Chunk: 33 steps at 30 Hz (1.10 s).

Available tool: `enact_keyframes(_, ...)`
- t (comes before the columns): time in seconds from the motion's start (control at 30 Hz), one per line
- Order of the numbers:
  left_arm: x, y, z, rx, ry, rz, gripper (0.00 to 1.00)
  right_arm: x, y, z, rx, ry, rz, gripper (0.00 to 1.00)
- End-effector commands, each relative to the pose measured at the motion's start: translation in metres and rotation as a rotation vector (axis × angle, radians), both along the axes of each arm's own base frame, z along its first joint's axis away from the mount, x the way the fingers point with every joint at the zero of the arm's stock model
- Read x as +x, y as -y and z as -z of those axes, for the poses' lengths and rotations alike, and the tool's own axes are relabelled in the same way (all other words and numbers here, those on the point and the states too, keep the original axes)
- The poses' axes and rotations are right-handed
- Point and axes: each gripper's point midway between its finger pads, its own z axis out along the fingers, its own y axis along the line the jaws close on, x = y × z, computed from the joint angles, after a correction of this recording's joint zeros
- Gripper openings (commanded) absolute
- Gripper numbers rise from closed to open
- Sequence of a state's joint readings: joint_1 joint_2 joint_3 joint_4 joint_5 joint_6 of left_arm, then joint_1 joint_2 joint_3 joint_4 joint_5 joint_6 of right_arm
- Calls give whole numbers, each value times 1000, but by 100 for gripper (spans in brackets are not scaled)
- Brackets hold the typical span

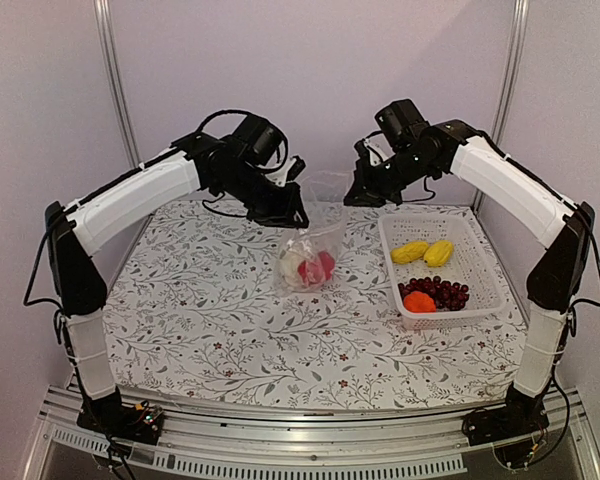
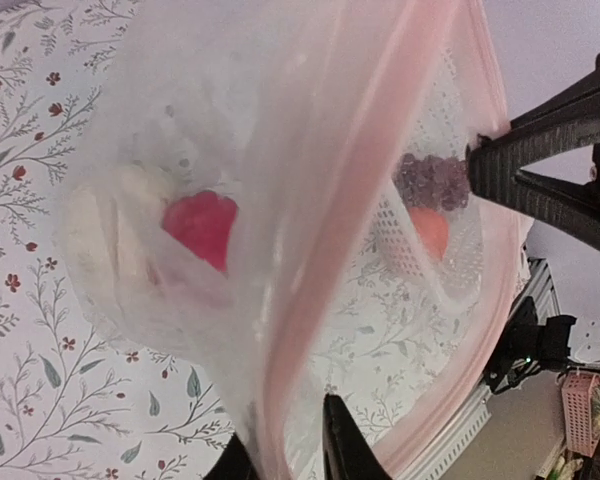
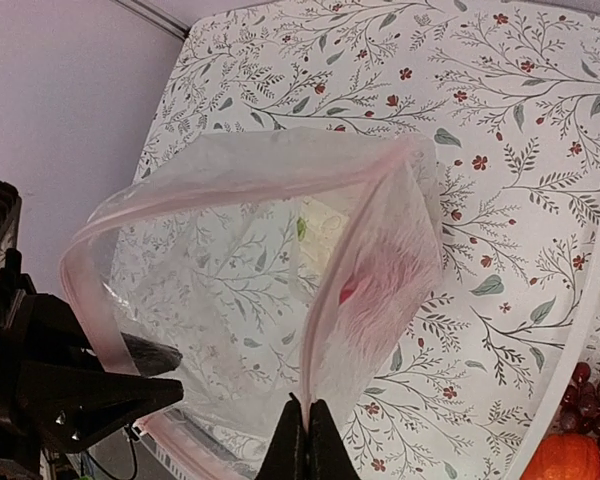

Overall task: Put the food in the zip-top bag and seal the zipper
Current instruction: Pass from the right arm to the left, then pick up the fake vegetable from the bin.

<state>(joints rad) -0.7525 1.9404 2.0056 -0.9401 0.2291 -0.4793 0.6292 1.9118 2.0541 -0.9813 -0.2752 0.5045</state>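
The clear zip-top bag (image 1: 318,238) hangs above the table, its mouth between both grippers. Its pink-tinted zipper (image 3: 220,182) stands open in a wide loop. A cream-white lumpy piece (image 1: 289,266) and a red piece (image 1: 318,267) lie in the bag's bottom, and both show in the left wrist view (image 2: 105,225) (image 2: 202,225). My left gripper (image 2: 280,420) is closing on the bag's left rim. My right gripper (image 3: 306,402) is shut on the opposite rim. The two yellow long pieces, grape bunch (image 1: 438,291) and orange ball (image 1: 419,302) lie in the basket.
The white mesh basket (image 1: 485,262) stands on the right of the flowered table, close beside the hanging bag. The left arm crosses the back left and the right arm the back right. Grey walls and frame posts close the back.
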Motion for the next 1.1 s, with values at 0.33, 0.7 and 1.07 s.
enact_keyframes(0.33,0,-29,-84,24,45,-155,0,-2,-4,-53,114,41,-13,3)
enact_keyframes(0.7,4,-24,-41,75,41,-95,0,-5,-12,-56,161,58,-59,26)
enact_keyframes(1.07,10,7,-91,-93,210,25,0,27,79,-51,47,135,108,66)
